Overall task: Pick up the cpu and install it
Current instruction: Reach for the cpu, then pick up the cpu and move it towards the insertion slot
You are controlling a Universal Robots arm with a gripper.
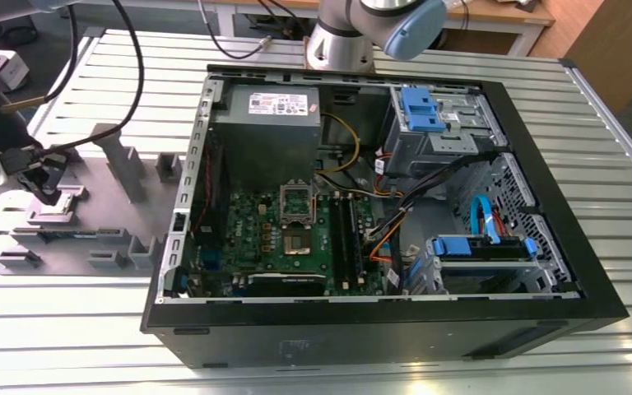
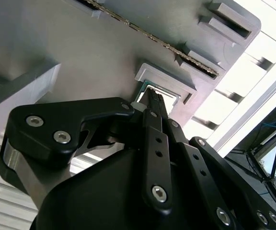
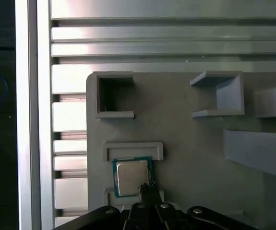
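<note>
Bench (image 1: 63,346): slatted metal top carrying every item below, with bare slats on all sides of the work.

Computer case (image 1: 382,333): black tower laid on its side, panel off, motherboard exposed. The socket (image 1: 297,239) sits mid-board with its dark frame (image 1: 297,197) swung up, so it looks ready to receive. The power-supply box, cables and drive cages crowd it, so the clear way in appears to be from above.

Holder plate (image 3: 195,167): lilac-grey, beside the case on the exterior view's left, studded with raised blocks, some of them tall.

Pocket ribs (image 3: 133,150): low walls bracketing the chip on two opposite sides. The other two sides look open.

Tool (image 3: 150,188): black, poised directly over the pocket with its tip at one edge of the chip. Contact is not certain, and it is pressed together, not spread.

Cpu (image 3: 131,177): silvery top, green rim, lying flat in its pocket on the plate, not lifted.

Step in hand, by judgement: the pick-up, at the reach-in stage, with the install not begun. The grasp calls for a square, centred bite across the free edges, clear of the ribs. The lift should be straight, since a tilt could jam the chip.
</note>
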